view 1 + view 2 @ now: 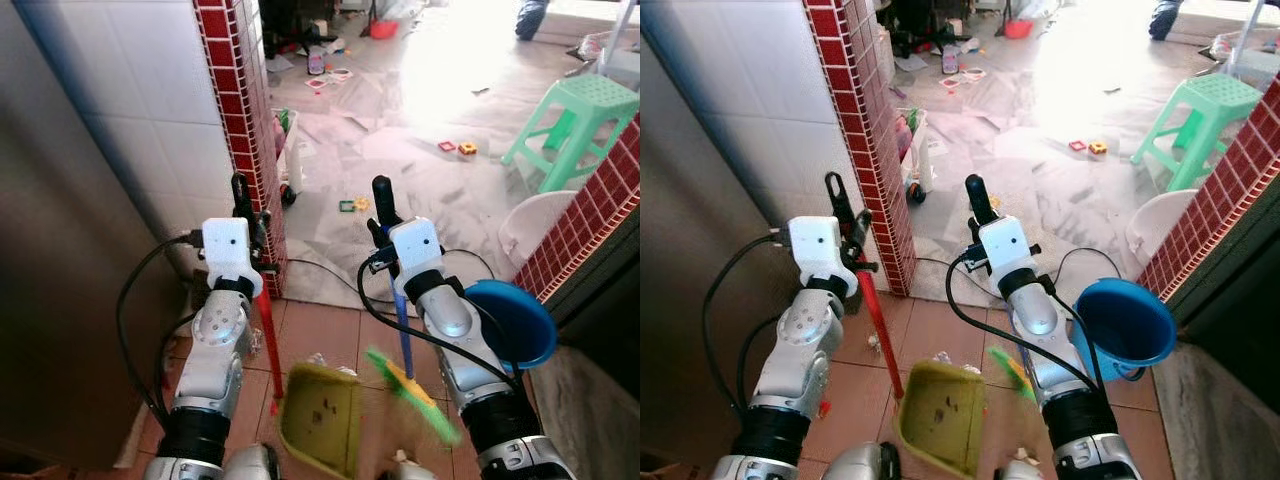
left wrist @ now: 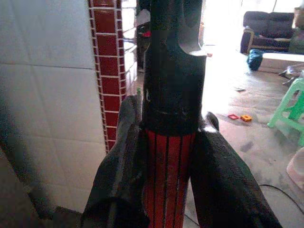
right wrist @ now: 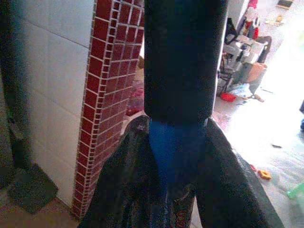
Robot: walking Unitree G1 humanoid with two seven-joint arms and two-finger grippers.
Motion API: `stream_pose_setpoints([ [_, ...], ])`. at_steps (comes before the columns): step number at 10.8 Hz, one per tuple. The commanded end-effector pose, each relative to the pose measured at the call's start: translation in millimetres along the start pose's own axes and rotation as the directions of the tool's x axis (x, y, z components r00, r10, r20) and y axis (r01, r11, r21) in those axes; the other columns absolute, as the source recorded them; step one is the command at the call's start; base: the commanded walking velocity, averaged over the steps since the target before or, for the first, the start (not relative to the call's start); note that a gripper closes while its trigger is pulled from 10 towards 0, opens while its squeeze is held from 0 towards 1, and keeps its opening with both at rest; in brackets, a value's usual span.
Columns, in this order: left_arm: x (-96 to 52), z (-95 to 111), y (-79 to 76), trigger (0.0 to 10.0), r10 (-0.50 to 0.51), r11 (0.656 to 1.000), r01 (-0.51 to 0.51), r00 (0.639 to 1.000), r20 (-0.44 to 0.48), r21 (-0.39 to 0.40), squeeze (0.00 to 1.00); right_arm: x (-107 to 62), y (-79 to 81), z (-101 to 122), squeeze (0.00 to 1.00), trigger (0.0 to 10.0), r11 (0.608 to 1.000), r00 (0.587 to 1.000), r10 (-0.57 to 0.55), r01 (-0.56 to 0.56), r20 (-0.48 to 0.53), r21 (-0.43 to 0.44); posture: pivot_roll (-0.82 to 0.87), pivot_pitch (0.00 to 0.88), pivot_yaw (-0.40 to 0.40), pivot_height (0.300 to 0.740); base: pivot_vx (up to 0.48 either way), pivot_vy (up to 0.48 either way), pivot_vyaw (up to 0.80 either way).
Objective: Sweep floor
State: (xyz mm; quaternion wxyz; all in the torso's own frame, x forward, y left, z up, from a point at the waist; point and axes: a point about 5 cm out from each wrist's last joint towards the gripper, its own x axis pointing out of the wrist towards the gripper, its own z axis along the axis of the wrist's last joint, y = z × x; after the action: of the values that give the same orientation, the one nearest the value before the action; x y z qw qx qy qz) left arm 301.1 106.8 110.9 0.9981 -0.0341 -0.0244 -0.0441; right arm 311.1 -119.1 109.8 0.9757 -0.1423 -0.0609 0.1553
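Beside the brick pillar [image 1: 245,120], my left claw [image 2: 168,156] clamps the red dustpan handle [image 1: 268,345], my right claw [image 3: 178,156] the blue broom handle [image 1: 403,335], ready to sweep debris into the dustpan [image 1: 322,418].

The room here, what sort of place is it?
Most likely a lived-in home: a tiled doorway with a red brick pillar opening onto a living room. A sofa stands at the back, toys lie scattered on the floor, and a green plastic stool stands nearby.

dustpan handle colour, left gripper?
Red with thin black stripes and a black end cap, dustpan handle; clearest in the left wrist view.
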Motion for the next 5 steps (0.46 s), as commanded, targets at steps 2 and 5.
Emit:
stream_pose_setpoints([
  [2, 1.9, 7.9, -2.1, 10.0, -0.013, 1.0, 0.013, 0.999, 0.032, 0.001, 0.0, 4.7, -3.3, 8.2, 0.0, 10.0, 1.0, 0.999, -0.011, 0.012, 0.039, -0.027, -0.1, 0.0, 0.057, 0.74, -0.139, 0.0, 0.0],
  [5, 2.0, 7.9, -0.6, 10.0, -0.01, 1.0, 0.01, 1.0, 0.029, 0.002, 0.0, 5.5, -10.6, 11.9, 0.0, 10.0, 0.995, 0.995, -0.067, 0.071, 0.067, -0.063, -0.1, 0.0, 0.054, 0.74, -0.29, 0.0, 0.0],
])
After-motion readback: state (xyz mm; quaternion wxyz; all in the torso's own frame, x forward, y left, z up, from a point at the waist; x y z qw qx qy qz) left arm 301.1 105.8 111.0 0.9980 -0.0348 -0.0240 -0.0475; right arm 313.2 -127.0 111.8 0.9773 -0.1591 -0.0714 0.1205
